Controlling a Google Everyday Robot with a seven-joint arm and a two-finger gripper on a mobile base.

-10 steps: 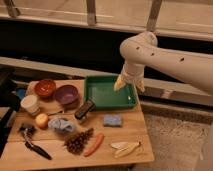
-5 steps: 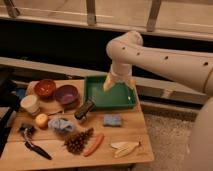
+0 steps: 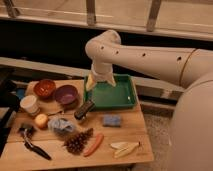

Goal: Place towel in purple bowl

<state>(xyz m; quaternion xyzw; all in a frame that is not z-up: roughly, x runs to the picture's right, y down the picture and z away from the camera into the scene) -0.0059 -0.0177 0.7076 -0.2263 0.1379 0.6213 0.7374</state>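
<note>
Over the green tray's left rim, the bent arm points its tool downward, grip unclear.

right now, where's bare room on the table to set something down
Green tray floor is bare; the claw hangs over its edge nearest the purple bowl. Bare wood between sponge and banana. Crowded around the towel.
</note>
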